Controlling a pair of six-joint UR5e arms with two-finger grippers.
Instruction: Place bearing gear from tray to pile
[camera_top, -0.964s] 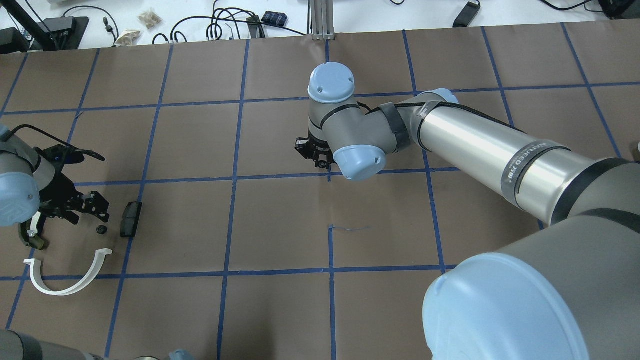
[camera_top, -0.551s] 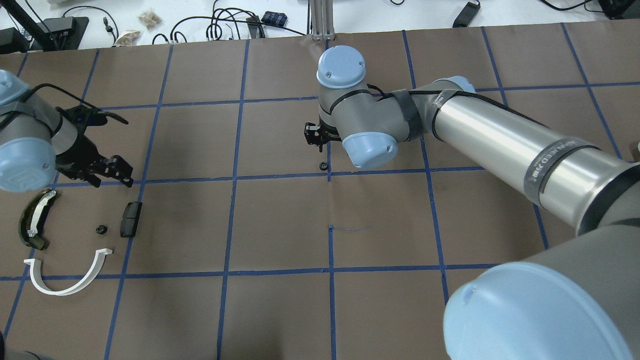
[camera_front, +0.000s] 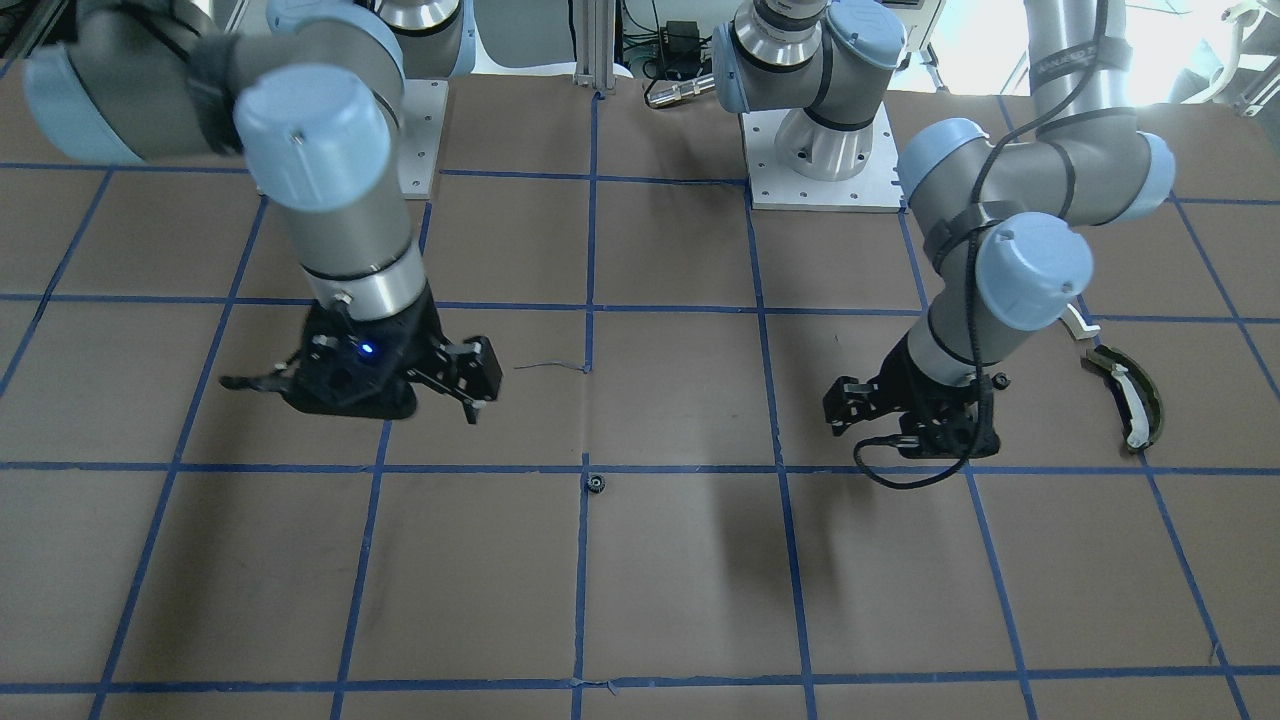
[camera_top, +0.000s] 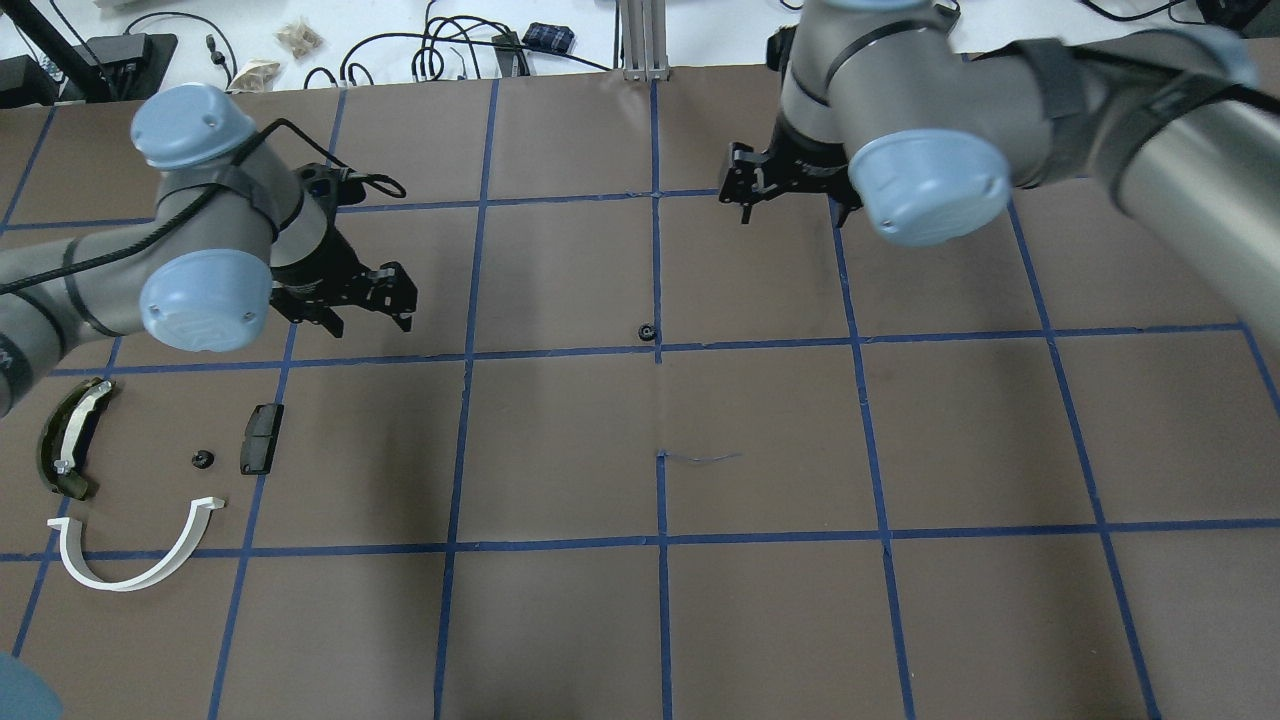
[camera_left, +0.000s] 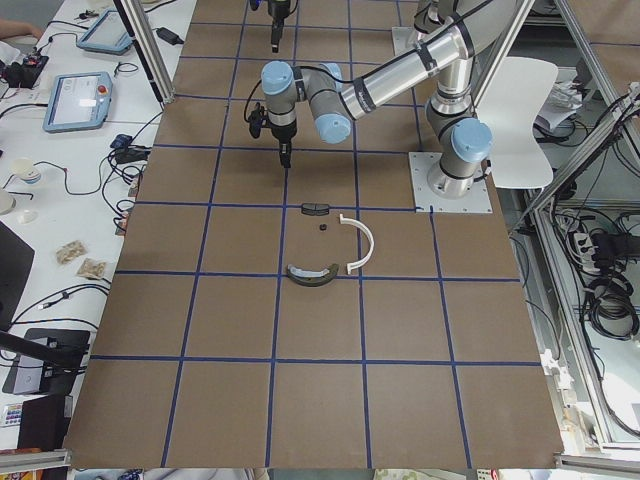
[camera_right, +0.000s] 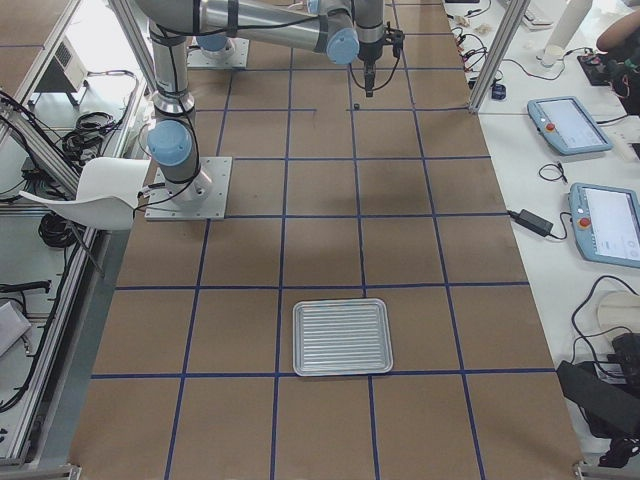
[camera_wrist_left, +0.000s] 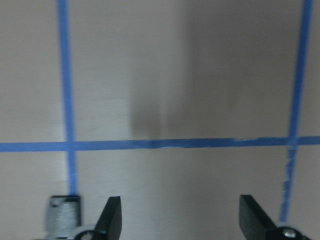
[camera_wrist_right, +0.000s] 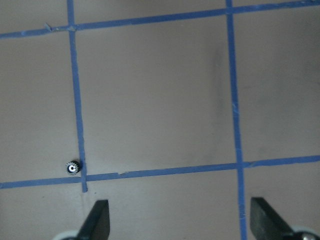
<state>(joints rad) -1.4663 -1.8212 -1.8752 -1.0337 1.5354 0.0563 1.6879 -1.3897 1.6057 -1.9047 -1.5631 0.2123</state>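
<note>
1. From across the counter, the bearing gear lies alone by a blue tape crossing in the middle. It touches neither arm. The right jaws hang to one side of it and the left jaws to the other.
2. From overhead, the pile sits at the near left: a white half-ring, an olive curved piece and a black block, with a small dark part among them. The gear is well apart from it, to the right.
3. The left-end view shows the pile spread loosely, so there is room to set a part down.
4. The right-end view shows the ribbed tray far off at the right end. I see no gear on it.
5. At the left wrist the jaws are spread, with only counter and tape between them.
6. At the right wrist the jaws are also spread and hold nothing, and the gear lies off to one side. I'd say the left arm should fetch it. It should centre over the gear, drop straight down and pinch lightly, since so small and round a part may skid.
</note>
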